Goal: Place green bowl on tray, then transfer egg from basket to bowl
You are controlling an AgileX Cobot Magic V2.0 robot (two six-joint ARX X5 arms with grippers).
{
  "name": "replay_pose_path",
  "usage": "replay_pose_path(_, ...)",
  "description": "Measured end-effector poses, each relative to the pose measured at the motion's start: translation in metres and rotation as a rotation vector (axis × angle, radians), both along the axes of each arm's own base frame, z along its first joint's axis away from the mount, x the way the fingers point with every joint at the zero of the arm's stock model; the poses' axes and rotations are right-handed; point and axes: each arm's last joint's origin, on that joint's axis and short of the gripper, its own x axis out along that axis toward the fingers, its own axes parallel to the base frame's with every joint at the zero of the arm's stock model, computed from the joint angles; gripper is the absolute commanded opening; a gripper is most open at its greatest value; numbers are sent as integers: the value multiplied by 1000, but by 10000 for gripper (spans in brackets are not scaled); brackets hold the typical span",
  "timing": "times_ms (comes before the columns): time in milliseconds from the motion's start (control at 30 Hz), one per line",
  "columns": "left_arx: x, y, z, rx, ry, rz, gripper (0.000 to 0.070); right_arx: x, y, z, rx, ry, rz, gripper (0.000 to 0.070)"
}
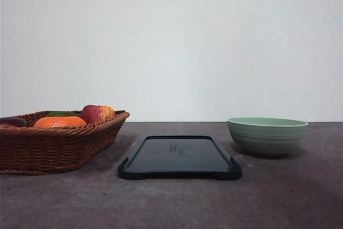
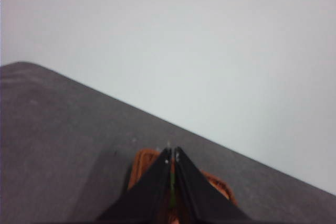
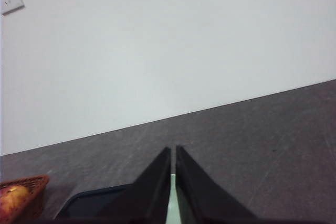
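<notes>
Green bowl (image 1: 267, 135) on the bench's (image 1: 171, 202) right side, off the empty tray (image 1: 179, 156), basket (image 1: 53, 143) at left edge, left claw (image 2: 172, 156) and right claw (image 3: 173, 153) both pressed together.

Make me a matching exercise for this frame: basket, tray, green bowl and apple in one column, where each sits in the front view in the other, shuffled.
Things:
1. basket
2. tray
3. green bowl
4. apple

Places:
A. right on the table, beside the tray
B. inside the basket, next to an orange fruit
C. centre of the table, bare
D. far left on the table

Pairs: 1-D, 2-C, 3-A, 4-B
</notes>
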Motion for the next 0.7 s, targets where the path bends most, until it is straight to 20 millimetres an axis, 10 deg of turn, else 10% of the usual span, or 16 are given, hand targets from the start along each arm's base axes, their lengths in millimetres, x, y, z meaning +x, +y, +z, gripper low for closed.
replay_pose_path(700, 82, -17, 43, 222, 401, -384, 0, 55, 11, 31, -156, 368, 251, 6)
